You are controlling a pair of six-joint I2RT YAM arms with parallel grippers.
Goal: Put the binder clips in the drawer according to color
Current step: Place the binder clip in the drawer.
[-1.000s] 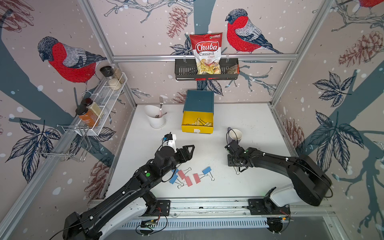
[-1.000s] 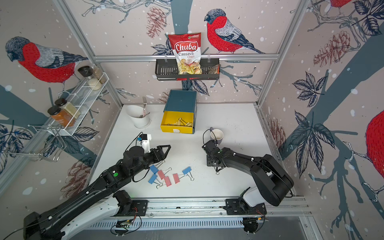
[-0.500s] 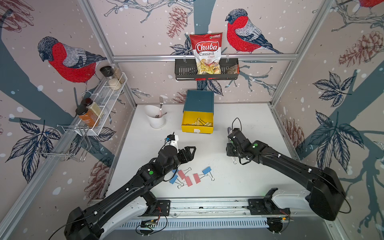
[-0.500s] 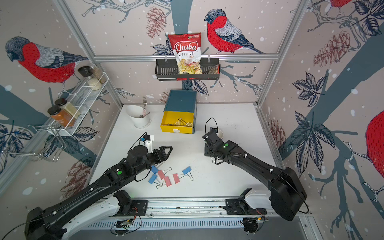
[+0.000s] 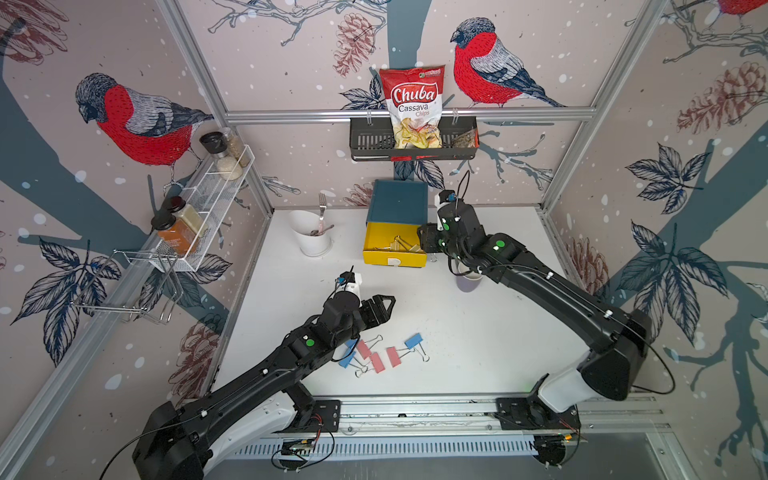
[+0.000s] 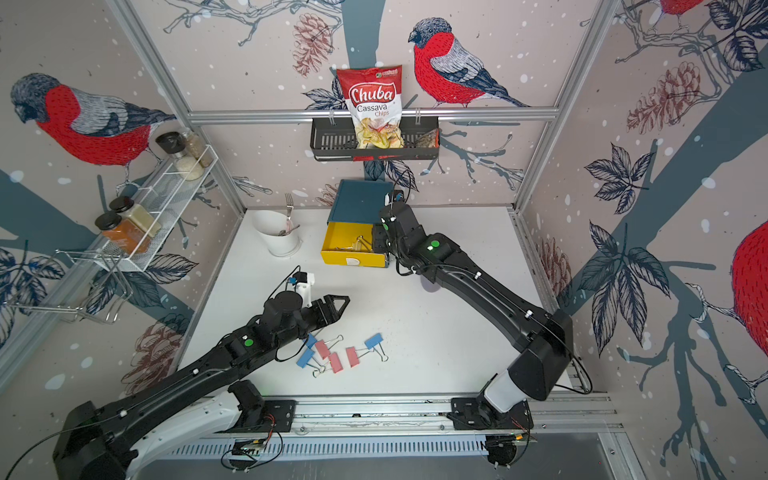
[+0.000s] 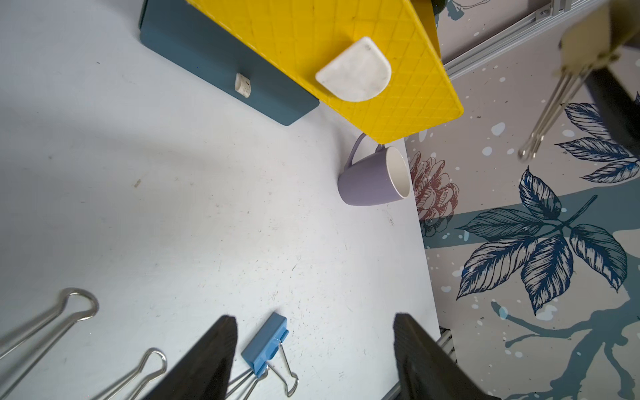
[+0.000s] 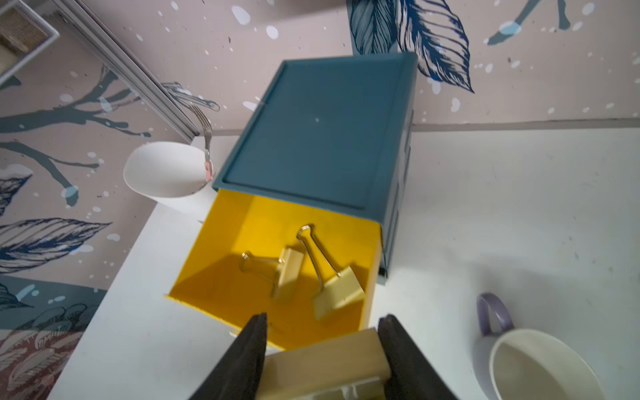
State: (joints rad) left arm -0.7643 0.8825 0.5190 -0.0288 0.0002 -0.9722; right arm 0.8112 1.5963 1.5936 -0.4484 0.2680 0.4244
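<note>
Top views, chest: a small dark teal plastic chest of drawers is standing at the back of the white table. Its yellow top drawer is pulled out, and pale yellow binder clips are lying inside it.
Top views, loose clips: three pink-red binder clips and three blue binder clips, all with silver wire handles, are lying in a tight cluster near the table's front edge, well apart from the chest. The left arm is covering part of one blue clip.
Top views, left gripper: the left gripper is hovering over bare table just behind the cluster, with its jaws spread and nothing in them.
Top views, right gripper: the right gripper is hanging at a front corner of the open drawer. A lilac ceramic mug is showing beneath that arm.
Left wrist view: the left gripper's black fingers are standing wide apart. One blue clip is lying on the table between them, just beside one finger and not gripped. The yellow drawer front with its white pull tab is filling the far side, and the mug is standing near it.
Right wrist view: the right gripper is pinching one pale yellow binder clip by its body, over the front edge of the open drawer. Two more pale yellow clips are lying side by side on the drawer floor. A white cup holding a fork is standing beside the chest.
</note>
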